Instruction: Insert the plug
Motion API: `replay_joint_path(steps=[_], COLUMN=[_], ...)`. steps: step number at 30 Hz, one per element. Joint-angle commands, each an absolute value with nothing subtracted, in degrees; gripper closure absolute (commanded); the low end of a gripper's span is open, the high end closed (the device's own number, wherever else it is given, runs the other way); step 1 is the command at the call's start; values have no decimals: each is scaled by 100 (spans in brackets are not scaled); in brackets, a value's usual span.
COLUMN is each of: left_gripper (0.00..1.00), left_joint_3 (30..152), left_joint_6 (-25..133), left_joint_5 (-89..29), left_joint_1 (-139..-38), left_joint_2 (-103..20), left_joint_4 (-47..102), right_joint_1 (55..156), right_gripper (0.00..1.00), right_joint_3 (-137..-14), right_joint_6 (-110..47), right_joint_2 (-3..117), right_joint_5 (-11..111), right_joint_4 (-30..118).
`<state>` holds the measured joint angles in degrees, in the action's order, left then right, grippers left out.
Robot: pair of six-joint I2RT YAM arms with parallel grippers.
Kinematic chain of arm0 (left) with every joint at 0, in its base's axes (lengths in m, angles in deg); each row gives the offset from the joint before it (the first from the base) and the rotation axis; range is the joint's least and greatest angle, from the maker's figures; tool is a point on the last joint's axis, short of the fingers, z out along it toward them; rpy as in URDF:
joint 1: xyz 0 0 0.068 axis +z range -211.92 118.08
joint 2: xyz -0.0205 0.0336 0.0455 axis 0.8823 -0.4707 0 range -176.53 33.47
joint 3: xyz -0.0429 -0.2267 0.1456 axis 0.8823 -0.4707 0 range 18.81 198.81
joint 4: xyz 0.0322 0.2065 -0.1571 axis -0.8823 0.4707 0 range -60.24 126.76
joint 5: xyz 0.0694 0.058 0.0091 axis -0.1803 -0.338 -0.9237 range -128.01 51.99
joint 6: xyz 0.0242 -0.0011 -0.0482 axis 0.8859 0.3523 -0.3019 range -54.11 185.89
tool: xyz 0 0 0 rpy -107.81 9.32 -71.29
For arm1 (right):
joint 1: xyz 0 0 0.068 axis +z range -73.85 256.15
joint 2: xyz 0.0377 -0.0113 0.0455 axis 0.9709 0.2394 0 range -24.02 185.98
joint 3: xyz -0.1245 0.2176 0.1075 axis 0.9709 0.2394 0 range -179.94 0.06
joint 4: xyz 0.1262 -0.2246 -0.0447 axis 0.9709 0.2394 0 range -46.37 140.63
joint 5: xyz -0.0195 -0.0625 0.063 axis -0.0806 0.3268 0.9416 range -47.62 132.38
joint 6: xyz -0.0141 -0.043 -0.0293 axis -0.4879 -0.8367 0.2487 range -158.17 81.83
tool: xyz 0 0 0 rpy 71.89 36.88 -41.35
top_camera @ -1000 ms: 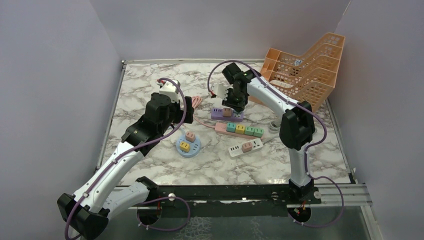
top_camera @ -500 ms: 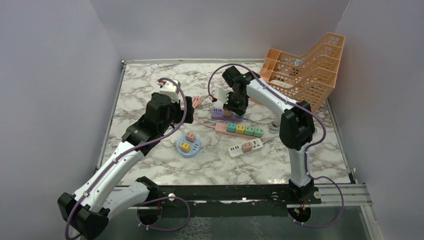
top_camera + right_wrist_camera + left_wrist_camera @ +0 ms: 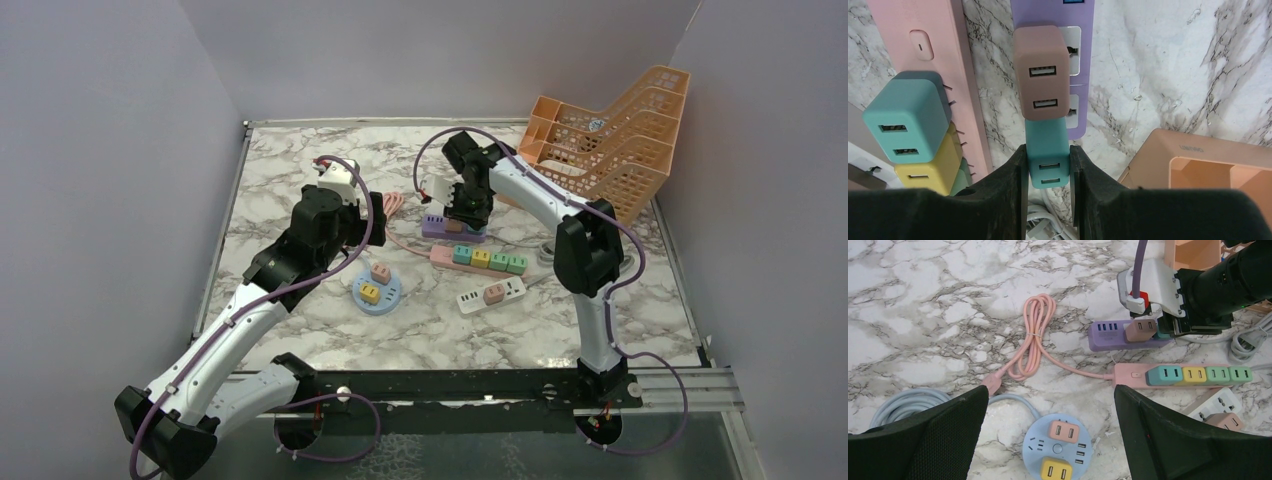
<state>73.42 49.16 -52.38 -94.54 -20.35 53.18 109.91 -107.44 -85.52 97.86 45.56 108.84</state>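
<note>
My right gripper [image 3: 1047,167] is shut on a teal plug [image 3: 1047,155] and holds it over the right end of the purple power strip [image 3: 1079,75], just to the right of a brown plug [image 3: 1041,72] that sits in that strip. In the top view the right gripper [image 3: 462,212] hangs over the purple strip [image 3: 452,229]. In the left wrist view the purple strip [image 3: 1108,336] and its brown plug [image 3: 1140,330] show under the right gripper. My left gripper [image 3: 1050,435] is open and empty above the round blue socket hub [image 3: 1060,452], which carries a pink and a yellow plug.
A pink strip [image 3: 478,258] holds several coloured plugs. A white strip [image 3: 491,294] with one pink plug lies in front of it. A coiled pink cable [image 3: 1033,335] and a blue cable [image 3: 903,405] lie to the left. Orange baskets [image 3: 610,130] stand at the back right.
My right gripper has shifted slightly lower over the purple strip with the teal plug. The left arm has not moved.
</note>
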Motion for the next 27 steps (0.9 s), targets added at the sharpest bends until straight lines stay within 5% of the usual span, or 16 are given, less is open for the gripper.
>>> replay_joint_path(steps=[1, 27], left_gripper=[1, 1], left_joint_3=[7410, 7399], left_joint_6=[4998, 5103], left_joint_5=[-5381, -5558], left_joint_1=[-9427, -9418], left_joint_2=[-1968, -1942], left_joint_4=[5166, 5174], right_joint_1=[11007, 10802], right_gripper=[99, 99], right_joint_3=[-10559, -10016], right_joint_6=[-8769, -8688], right_joint_2=[9813, 10543], right_joint_5=[4652, 4901], right_joint_4=[10879, 10523])
